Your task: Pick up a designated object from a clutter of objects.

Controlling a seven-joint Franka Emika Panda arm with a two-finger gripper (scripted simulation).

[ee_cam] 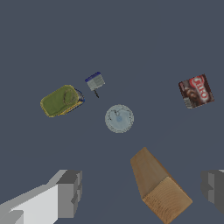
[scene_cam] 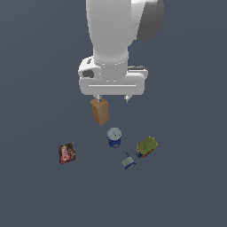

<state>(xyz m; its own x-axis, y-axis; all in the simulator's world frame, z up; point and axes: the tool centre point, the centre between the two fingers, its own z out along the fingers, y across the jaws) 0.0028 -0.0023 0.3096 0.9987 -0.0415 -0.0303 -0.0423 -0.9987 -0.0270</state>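
In the exterior view the gripper [scene_cam: 112, 98] hangs at the upper middle of the frame, above the clutter, its two short fingertips [scene_cam: 98, 96] spread wide apart with nothing between them. The wrist view shows the same: one grey finger [ee_cam: 68, 193] at the lower left and the other at the lower right edge, well apart, the tan block [ee_cam: 158, 187] standing between them but touching neither.

The designated tin [scene_cam: 146, 146] lies right of centre in the exterior view, slightly tilted, its yellow-green top up and a dark blue side with a red-orange band facing the camera. In the wrist view the tin [ee_cam: 61, 100] sits at the middle left, with bare floor on its outer sides. Its print is too small to read.

The tiny blue-grey item [scene_cam: 128, 162] lies just beside the tin's lower-left corner, apart from it. The blue cup [scene_cam: 114, 137] stands upright near the tin's left, with a clear gap between; its pale top [ee_cam: 119, 118] looks closed, so its contents cannot be told. The tan block [scene_cam: 100, 111] stands tilted just below the fingertips. The red-brown packet [scene_cam: 67, 153] lies well apart at the lower left; white lettering on the packet [ee_cam: 196, 91] is visible but not clearly readable.

The grey floor [scene_cam: 186, 190] extends open on all sides of the clutter.
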